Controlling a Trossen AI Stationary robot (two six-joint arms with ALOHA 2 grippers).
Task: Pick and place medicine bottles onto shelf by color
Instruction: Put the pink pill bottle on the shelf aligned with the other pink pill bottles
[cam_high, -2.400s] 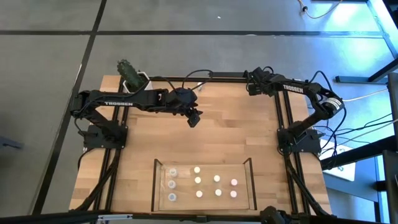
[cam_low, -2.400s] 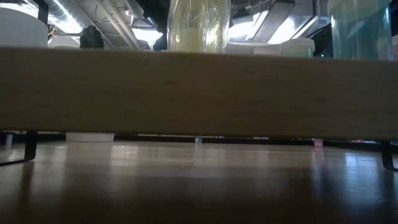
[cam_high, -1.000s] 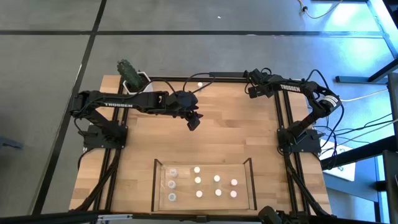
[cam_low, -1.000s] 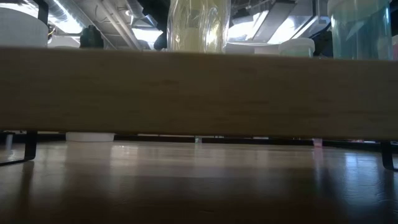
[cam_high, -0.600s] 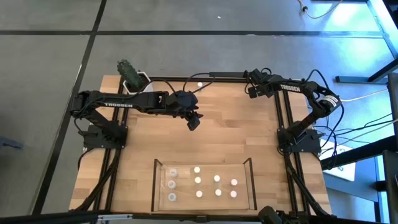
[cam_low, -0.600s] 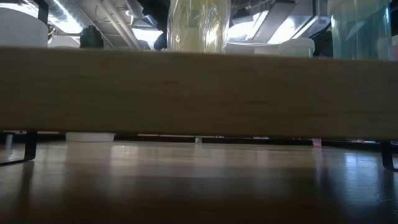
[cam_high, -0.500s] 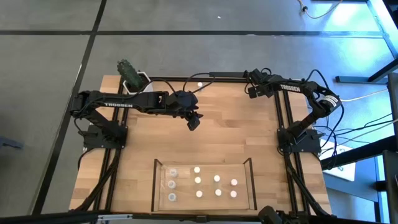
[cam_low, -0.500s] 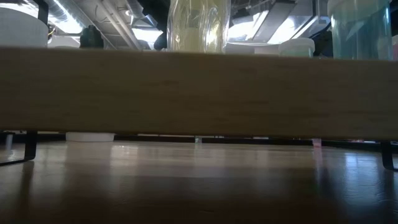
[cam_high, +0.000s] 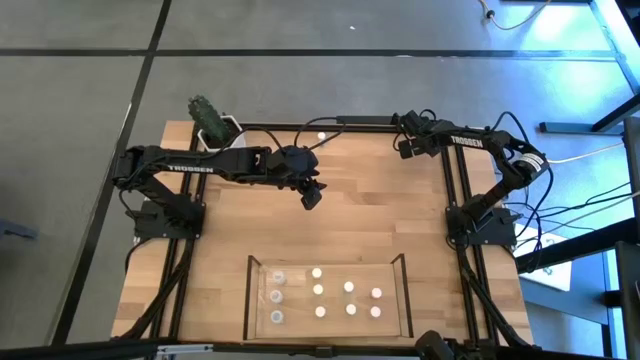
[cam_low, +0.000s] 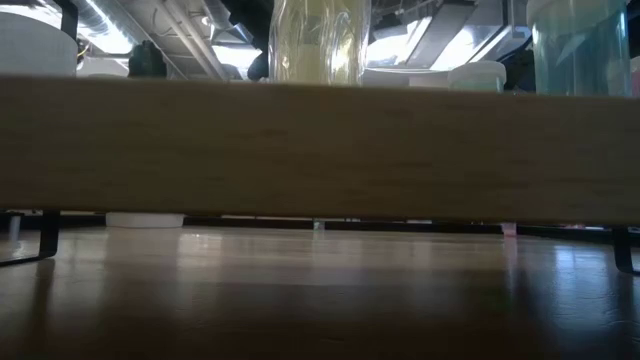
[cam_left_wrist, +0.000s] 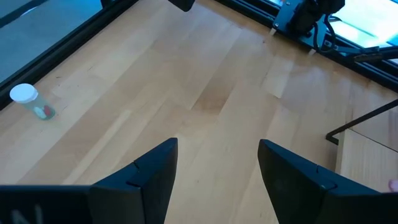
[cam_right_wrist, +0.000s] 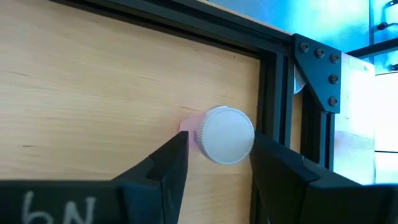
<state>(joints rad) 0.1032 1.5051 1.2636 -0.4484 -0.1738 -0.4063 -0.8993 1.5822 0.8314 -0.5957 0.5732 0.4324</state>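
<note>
A small pinkish medicine bottle (cam_right_wrist: 214, 135) with a white ribbed cap is seen lying on its side close to the black frame (cam_right_wrist: 273, 93), at the table's far right corner. It is framed by the fingers of the right gripper (cam_right_wrist: 214, 163), which stand just beside it; contact cannot be confirmed. It is judged light, rigid and smooth, apt to roll, so the body just behind the cap is the better hold. Well apart from the frame, the left gripper (cam_left_wrist: 214, 180) hangs spread and empty over bare wood. Ten bottles stand in the shelf (cam_high: 405, 300); another bottle (cam_left_wrist: 32, 102) lies by the frame's far rail.
</note>
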